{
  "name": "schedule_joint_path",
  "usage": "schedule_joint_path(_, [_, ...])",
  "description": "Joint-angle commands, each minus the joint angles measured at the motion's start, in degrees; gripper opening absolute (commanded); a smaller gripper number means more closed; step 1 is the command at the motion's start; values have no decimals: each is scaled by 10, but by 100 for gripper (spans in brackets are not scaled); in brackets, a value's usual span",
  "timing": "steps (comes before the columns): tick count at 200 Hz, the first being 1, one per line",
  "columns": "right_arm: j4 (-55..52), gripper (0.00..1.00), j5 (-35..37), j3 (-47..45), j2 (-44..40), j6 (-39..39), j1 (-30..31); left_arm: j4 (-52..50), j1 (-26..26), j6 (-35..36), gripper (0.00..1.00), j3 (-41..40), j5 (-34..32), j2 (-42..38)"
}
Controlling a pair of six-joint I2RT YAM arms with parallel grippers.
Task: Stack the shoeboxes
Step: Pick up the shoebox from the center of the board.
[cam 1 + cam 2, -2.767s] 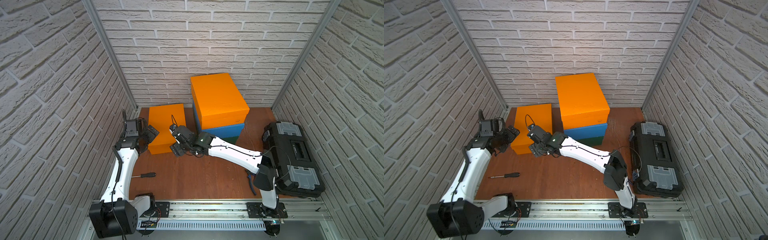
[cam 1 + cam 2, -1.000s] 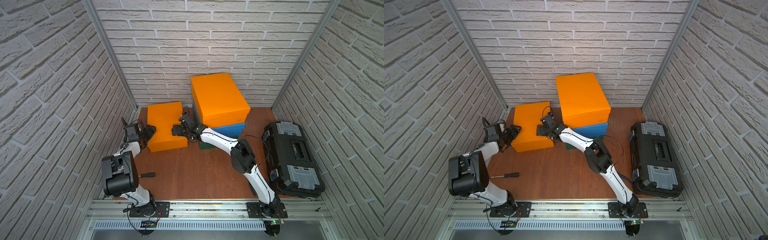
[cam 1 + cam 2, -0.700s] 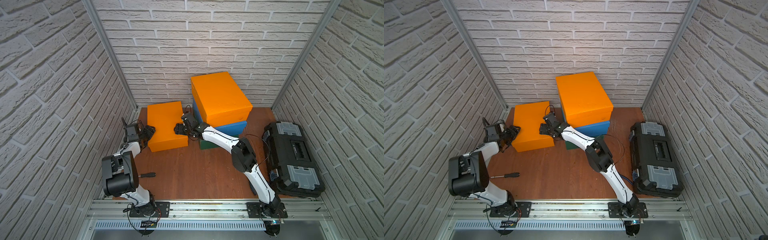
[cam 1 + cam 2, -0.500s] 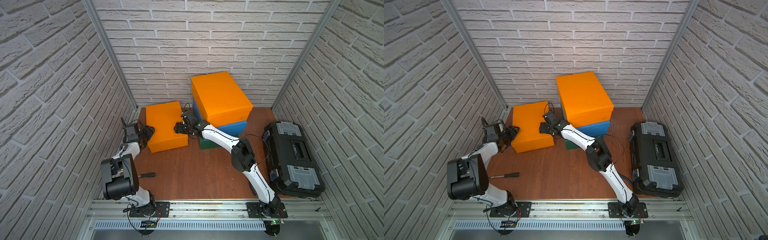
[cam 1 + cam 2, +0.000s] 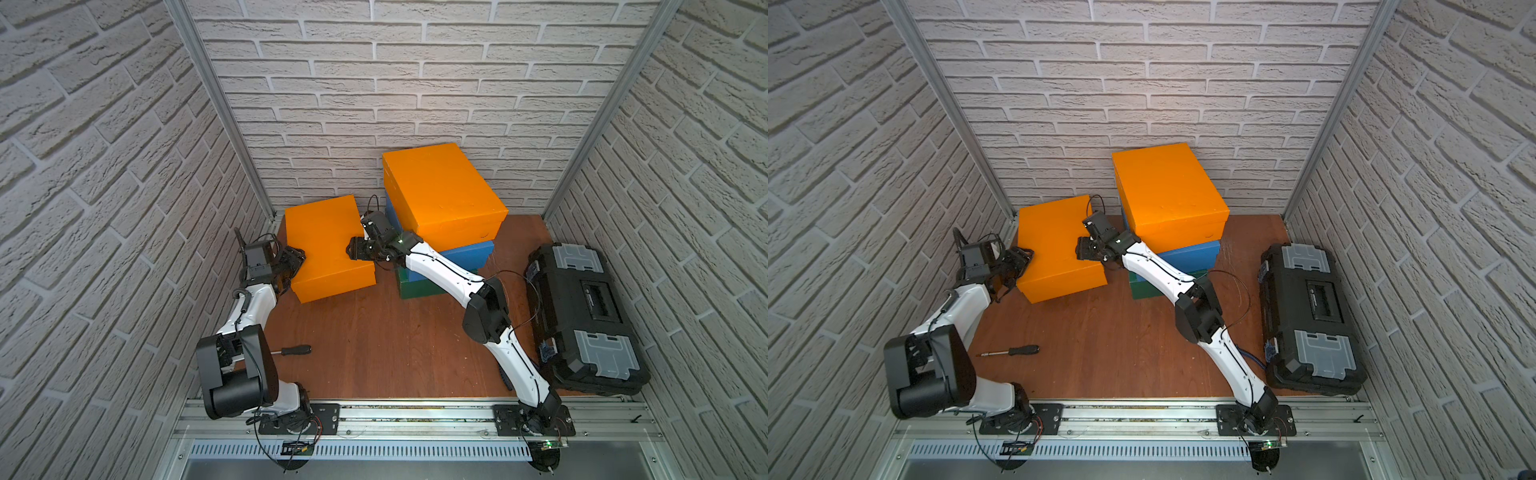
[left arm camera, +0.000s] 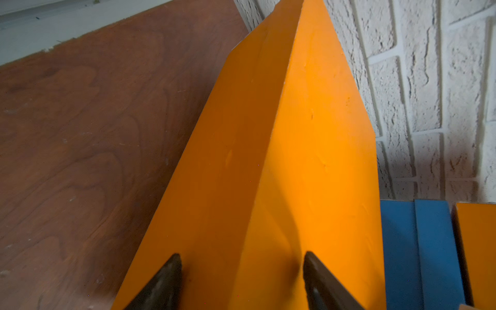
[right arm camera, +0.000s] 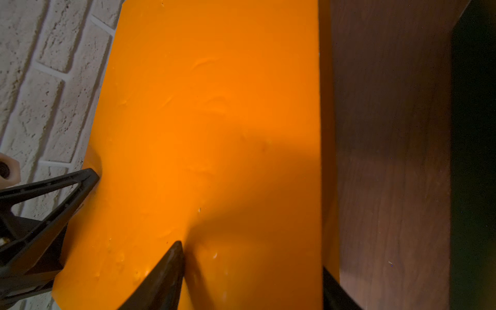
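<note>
Slippage is the main worry. The left gripper [image 5: 297,260] and the right gripper [image 5: 352,252] each pinch a long side of the loose orange shoebox [image 5: 324,232] about mid-length. Each has one fingertip [image 6: 171,271] on a side wall and its partner on the lid, and the card dents under the right arm's fingertip [image 7: 175,257]. If the pinches catch only the lid, a lift could probably pull it off, or the box could pivot between the two grips.

The right arm also crosses just in front of the stack, where the orange box [image 5: 440,191] sits skewed on the blue box [image 5: 469,253] and the green box [image 5: 419,286]. A nudge might shift them.

The loose box lies left of centre in both top views, beside the stack. Whether it rests on the table [image 5: 374,340] I cannot tell. It lies flat, lid up; its long axis runs up and down the frame, with the lower end leaning right.
</note>
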Motion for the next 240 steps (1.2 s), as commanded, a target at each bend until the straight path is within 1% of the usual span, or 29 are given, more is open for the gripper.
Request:
schedule_joint_path(1, [77, 34, -193, 23, -3, -5, 99, 46, -52, -42, 69, 46, 147, -48])
schedule_joint_path(74, [58, 23, -205, 71, -14, -16, 123, -21, -52, -25, 69, 72, 122, -115])
schedule_joint_path(97, [52, 17, -205, 73, -27, -25, 128, -26, -53, -31, 69, 76, 119, -128])
schedule_joint_path(150, [41, 7, -206, 80, -51, -48, 140, -62, -77, -25, 69, 118, 104, -158])
schedule_joint_path(192, [26, 5, -212, 87, -73, -71, 148, -102, -104, -10, 68, 168, 86, -174])
schedule_joint_path(240, [-5, 4, -200, 90, -113, -111, 156, -122, -130, -9, 68, 201, 66, -193])
